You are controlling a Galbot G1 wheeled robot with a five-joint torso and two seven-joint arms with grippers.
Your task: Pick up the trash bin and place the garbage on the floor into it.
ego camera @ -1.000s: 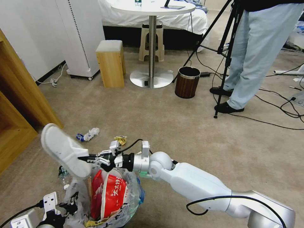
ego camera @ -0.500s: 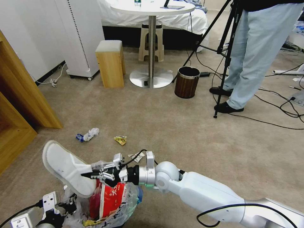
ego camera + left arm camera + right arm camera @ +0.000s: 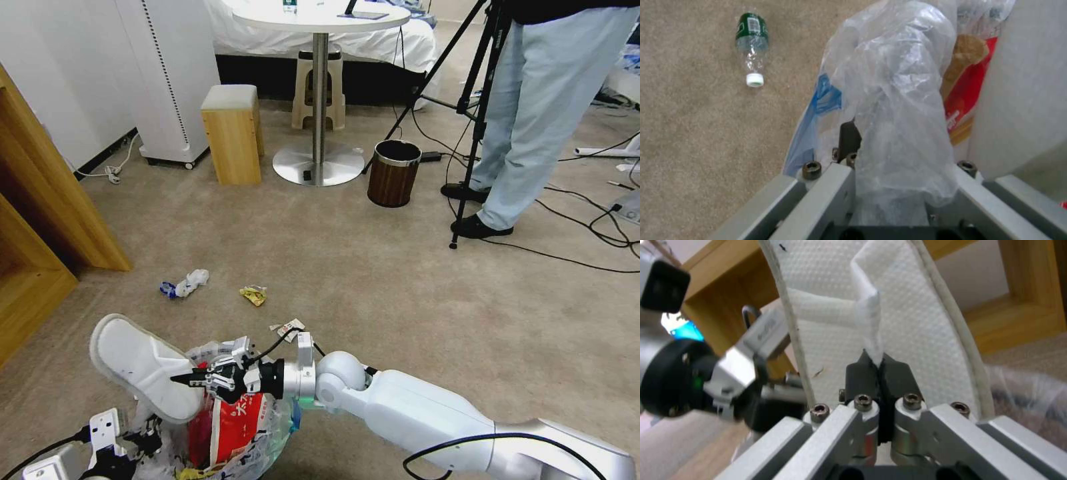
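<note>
I have the right gripper [image 3: 880,368] with jaws pinched shut on a fold of the white slipper [image 3: 143,367], held tilted over the trash bin [image 3: 227,427]. It looks light, soft and floppy, so a strap pinch suits it. The left gripper [image 3: 889,186] holds the bin's bag rim; I cannot tell its jaws' state. A bottle [image 3: 751,48] lies on the floor [image 3: 373,267].

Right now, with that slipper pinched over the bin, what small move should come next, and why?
Probably lower it a little further, then let go. The right gripper is shut on the slipper, which juts over the edge of the bin; the bin is already stuffed with red packaging, so dropping from higher might miss.
</note>
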